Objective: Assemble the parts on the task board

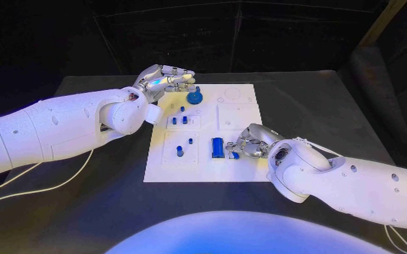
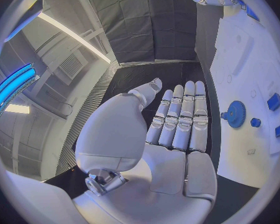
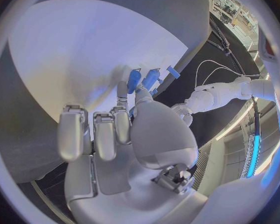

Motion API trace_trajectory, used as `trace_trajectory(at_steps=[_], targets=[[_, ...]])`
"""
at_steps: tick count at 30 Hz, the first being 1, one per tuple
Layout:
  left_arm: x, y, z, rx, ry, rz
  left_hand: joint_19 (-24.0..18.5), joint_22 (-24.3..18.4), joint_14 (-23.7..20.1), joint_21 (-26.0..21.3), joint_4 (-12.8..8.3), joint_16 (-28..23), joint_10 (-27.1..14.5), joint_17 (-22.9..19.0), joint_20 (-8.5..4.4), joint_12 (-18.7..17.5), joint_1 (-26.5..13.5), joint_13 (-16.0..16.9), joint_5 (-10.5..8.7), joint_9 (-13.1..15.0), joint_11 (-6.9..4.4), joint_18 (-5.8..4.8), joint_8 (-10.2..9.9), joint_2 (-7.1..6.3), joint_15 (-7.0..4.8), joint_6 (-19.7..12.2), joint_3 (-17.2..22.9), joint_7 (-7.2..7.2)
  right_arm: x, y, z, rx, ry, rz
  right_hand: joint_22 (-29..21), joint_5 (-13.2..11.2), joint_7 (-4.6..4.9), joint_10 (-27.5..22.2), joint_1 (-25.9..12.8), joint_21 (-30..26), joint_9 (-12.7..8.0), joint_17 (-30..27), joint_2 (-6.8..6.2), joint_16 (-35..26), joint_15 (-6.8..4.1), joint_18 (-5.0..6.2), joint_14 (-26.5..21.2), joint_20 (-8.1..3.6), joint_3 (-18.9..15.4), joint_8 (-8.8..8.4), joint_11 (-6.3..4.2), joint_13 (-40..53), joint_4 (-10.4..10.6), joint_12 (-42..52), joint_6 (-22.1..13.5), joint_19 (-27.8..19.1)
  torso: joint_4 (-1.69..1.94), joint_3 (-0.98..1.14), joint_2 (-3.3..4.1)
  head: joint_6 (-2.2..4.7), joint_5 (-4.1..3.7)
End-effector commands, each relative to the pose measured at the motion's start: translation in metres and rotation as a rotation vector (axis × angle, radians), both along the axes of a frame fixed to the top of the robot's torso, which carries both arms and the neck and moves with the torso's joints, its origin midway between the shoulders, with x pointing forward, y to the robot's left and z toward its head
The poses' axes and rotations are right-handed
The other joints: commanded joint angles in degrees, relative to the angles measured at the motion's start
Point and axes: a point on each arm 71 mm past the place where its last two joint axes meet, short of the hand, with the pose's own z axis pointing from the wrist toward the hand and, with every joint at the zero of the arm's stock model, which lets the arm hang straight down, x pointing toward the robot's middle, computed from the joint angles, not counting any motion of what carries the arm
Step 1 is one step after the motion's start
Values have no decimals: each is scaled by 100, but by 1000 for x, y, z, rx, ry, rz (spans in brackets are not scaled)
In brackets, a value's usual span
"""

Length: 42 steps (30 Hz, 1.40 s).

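The white task board [image 1: 242,110] lies in the middle of the black table. A blue gear [image 1: 194,97] stands near its far left corner; in the left wrist view the gear [image 2: 235,114] sits just past my fingers. My left hand [image 1: 165,81] hovers by that corner, flat, fingers straight, holding nothing [image 2: 177,122]. My right hand [image 1: 249,143] is low over the board's near right part, beside a blue cylinder [image 1: 218,147]. Its thumb and a finger pinch a small blue part [image 3: 135,79], also seen as the small blue part [image 1: 233,154]; the other fingers are curled in.
Several small blue pieces [image 1: 179,120] stand in the board's left column, and another blue piece [image 1: 180,150] nearer the front. Black table [image 1: 339,107] surrounds the board on all sides. White cables [image 1: 42,177] trail off the table's left edge.
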Motion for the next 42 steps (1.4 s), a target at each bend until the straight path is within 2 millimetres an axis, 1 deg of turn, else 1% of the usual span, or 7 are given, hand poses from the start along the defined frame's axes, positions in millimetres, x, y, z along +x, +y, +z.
trace_trajectory(at_steps=[1, 9, 14, 24, 29, 34, 42], targets=[[0, -2, 1, -10, -2, -12, 27, -5, 38, -31, 25, -29, -41, -5, -3, 14, -12, 4, 11, -3, 1, 32, -14, 49, -1, -45, 1, -8, 0, 1, 3, 15, -23, -3, 179, 38, 7, 91, 214, 35, 11, 1232, 355, 23, -19, -103, 534, -27, 28, 35, -29, 221, 48, -1, -29, 139, -5, 0, 2, -2, 2], [0, -2, 1, -11, 2, -17, 27, -5, 38, -31, 25, -29, -41, -5, -3, 14, -12, 4, 11, -3, 1, 32, -14, 49, -1, -45, 1, -8, 2, 0, 2, 16, -28, -14, 193, 24, 14, 117, -181, 43, 36, 1235, 359, 26, -10, -106, 535, -17, -21, 68, -20, 241, 309, 17, 11, 147, 1, -1, 1, 3, -19], [-1, -3, 1, -13, 4, -23, 27, -12, 37, -31, 21, -33, -45, -7, -3, 15, -6, 4, 11, -3, 2, 32, -14, 50, -1, -48, 2, -8, 3, -1, 0, 0, -21, -7, 179, 218, 20, 107, -391, 31, 48, 1223, 303, 17, -5, -102, 532, -13, -134, 78, -15, 226, 462, -14, 14, 142, -2, -2, -2, 3, -14], [-1, -3, 1, -16, 6, -28, 27, -12, 37, -31, 21, -33, -45, -7, -3, 15, -6, 4, 11, -3, 2, 32, -14, 50, -1, -48, 2, -8, 2, -1, 0, -15, -23, 10, 145, 181, 33, 77, -656, 0, 68, 1194, 98, -6, 8, -94, 525, 1, -452, 91, -1, 190, 674, -86, 1, 126, -4, 0, 0, 1, -18], [-1, -3, 1, -16, 6, -28, 27, -12, 37, -31, 21, -33, -45, -7, -3, 15, -6, 4, 11, -3, 2, 32, -14, 50, -1, -48, 2, -8, 1, -2, 3, 9, -38, 35, 135, 160, 32, 67, -630, -8, 71, 1192, 70, -8, 7, -91, 525, 0, -478, 89, -1, 177, 664, -107, -12, 122, -3, 1, -6, 6, -12], [-1, -1, 1, -14, 7, -25, 27, -12, 37, -31, 21, -33, -45, -7, -3, 15, -6, 4, 11, -3, 2, 32, -14, 50, -1, -48, 2, -8, -4, -5, 6, 59, -43, 142, 94, 265, 69, -10, -264, -45, 68, 1195, -111, -7, 25, -82, 524, 5, -524, 47, 27, 105, 403, -232, -127, 97, -14, 2, -8, 20, -6], [-1, 0, 1, -13, 7, -24, 27, -12, 37, -31, 21, -33, -45, -7, -3, 15, -6, 4, 11, -3, 2, 32, -14, 50, -1, -48, 2, -8, -10, -10, 7, 64, -24, 220, 78, 213, 79, -33, -103, -61, 65, 1181, -148, -18, 36, -78, 521, 17, -546, 33, 37, 91, 281, -263, -151, 86, -15, 3, 0, 20, -3]])
